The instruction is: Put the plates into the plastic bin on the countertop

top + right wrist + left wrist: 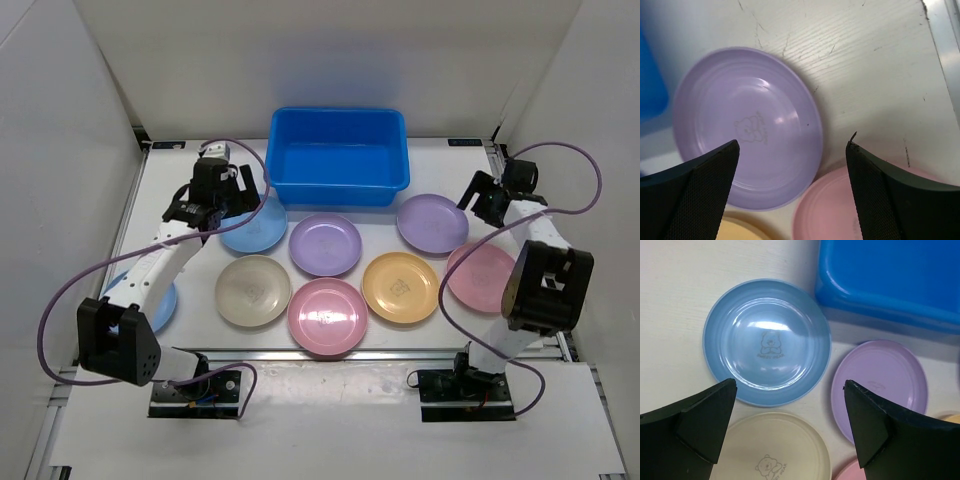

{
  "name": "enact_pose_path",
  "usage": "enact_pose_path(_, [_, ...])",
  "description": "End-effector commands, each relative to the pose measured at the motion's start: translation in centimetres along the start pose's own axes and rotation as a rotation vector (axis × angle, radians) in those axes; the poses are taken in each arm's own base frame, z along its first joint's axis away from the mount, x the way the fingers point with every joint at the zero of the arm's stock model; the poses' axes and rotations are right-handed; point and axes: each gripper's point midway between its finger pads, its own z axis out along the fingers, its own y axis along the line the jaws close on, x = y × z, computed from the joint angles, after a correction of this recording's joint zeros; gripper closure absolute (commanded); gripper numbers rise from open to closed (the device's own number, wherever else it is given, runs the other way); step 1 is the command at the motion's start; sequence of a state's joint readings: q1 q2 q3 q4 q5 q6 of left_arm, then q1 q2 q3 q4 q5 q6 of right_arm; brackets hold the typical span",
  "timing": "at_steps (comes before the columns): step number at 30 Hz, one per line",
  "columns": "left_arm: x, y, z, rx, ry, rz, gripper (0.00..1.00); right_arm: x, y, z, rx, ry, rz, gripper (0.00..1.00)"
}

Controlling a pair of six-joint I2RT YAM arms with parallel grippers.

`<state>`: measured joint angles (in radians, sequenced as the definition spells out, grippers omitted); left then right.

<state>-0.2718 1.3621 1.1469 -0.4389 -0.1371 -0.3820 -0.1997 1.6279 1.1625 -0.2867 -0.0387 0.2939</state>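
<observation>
The blue plastic bin (338, 186) stands empty at the back middle of the white countertop (440, 165). In front of it lie a light blue plate (258, 230), two purple plates (325, 244) (432, 222), a beige plate (253, 290), two pink plates (327, 317) (480, 277) and an orange-yellow plate (400, 287). Another light blue plate (155, 305) is partly hidden under the left arm. My left gripper (213, 208) (789, 385) is open and empty above the near edge of the light blue plate (767, 340). My right gripper (483, 207) (793, 145) is open and empty over the right purple plate (747, 125).
White walls enclose the countertop on three sides. Purple cables loop from both arms. In the left wrist view the bin (890, 275) is at the upper right, with the beige plate (772, 450) below. The table's metal edge (945, 30) shows at the right.
</observation>
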Motion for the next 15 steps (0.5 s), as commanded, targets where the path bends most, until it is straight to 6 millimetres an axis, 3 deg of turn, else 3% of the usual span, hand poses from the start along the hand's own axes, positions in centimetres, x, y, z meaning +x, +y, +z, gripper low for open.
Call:
enact_pose_path(1, [-0.1,1.4,0.7,-0.064,0.001,0.018,0.01,-1.9,0.8,1.1,-0.112,-0.017,-0.170,0.10])
enact_pose_path(4, [0.2,1.5,1.3,-0.056,0.023,0.000,0.01,-1.8,0.4,2.9,-0.172,0.007,-0.244,0.08])
enact_pose_path(7, [0.4,2.5,2.1,-0.076,0.043,-0.011,0.01,-1.4,-0.7,5.9,-0.198,0.089,-0.269,0.11])
enact_pose_path(10, [0.7,3.5,2.3,-0.094,0.050,-0.034,0.01,-0.1,-1.2,7.4,-0.232,0.138,-0.285,0.18])
enact_pose_path(15, [0.9,4.3,2.9,-0.112,0.063,-0.047,0.01,2.4,-1.2,8.1,-0.240,0.169,-0.336,0.26])
